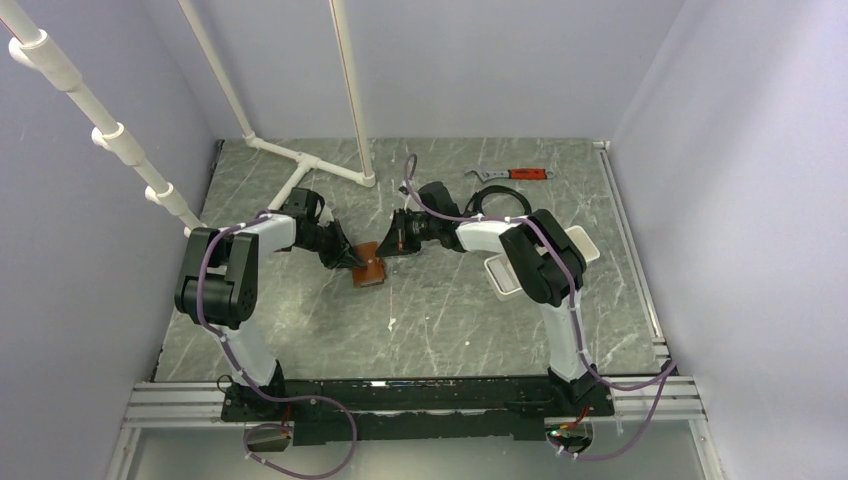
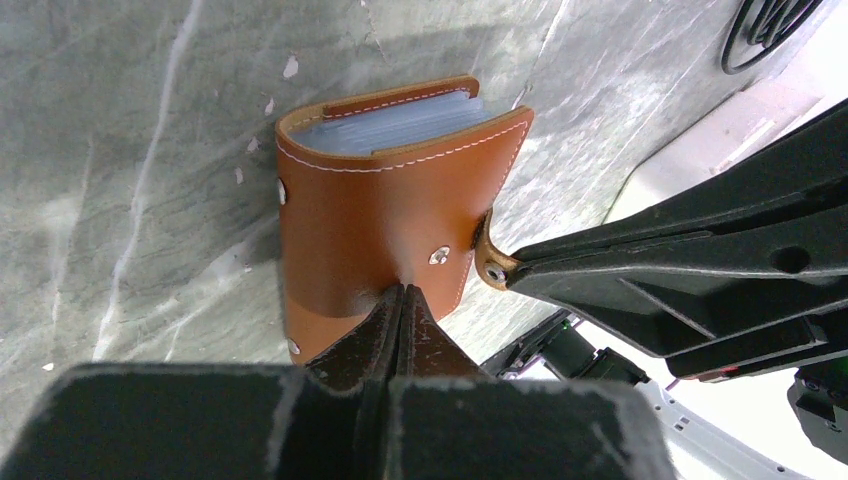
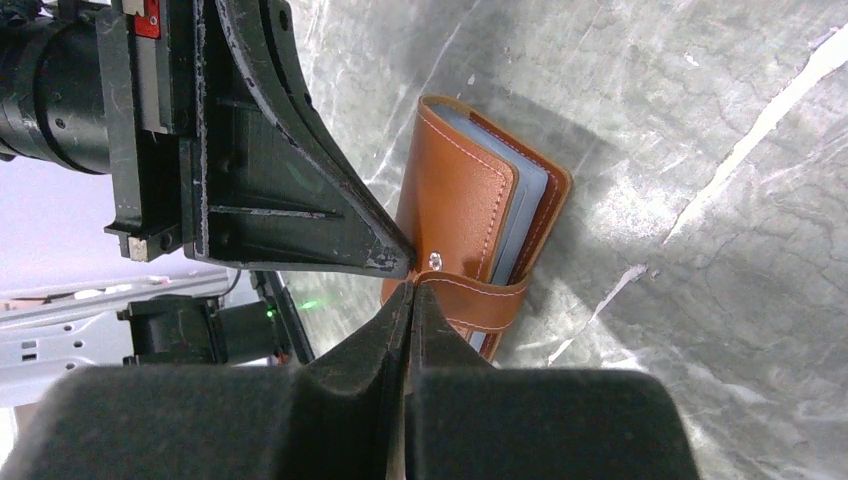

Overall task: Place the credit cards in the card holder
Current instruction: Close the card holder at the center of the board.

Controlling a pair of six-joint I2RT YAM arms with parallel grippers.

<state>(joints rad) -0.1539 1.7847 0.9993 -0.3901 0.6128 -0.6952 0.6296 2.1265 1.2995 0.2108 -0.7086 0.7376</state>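
The card holder (image 1: 368, 268), a brown leather wallet, lies folded on the table between both arms. Grey-blue leaves show between its covers (image 2: 400, 120). The credit cards are out of view. My left gripper (image 2: 402, 290) is shut, its tips pressed against the top cover (image 2: 370, 210) near the snap, with nothing between them. My right gripper (image 3: 411, 287) is shut on the end of the closing tab (image 3: 480, 300), which wraps round the wallet's open edge (image 3: 455, 190). In the top view the left gripper (image 1: 352, 262) and the right gripper (image 1: 392, 245) meet over the wallet.
A white tray (image 1: 590, 245) sits partly under the right arm. A wrench with an orange handle (image 1: 520, 174) and a black cable coil (image 1: 490, 205) lie at the back. A white pipe frame (image 1: 310, 165) stands at the back left.
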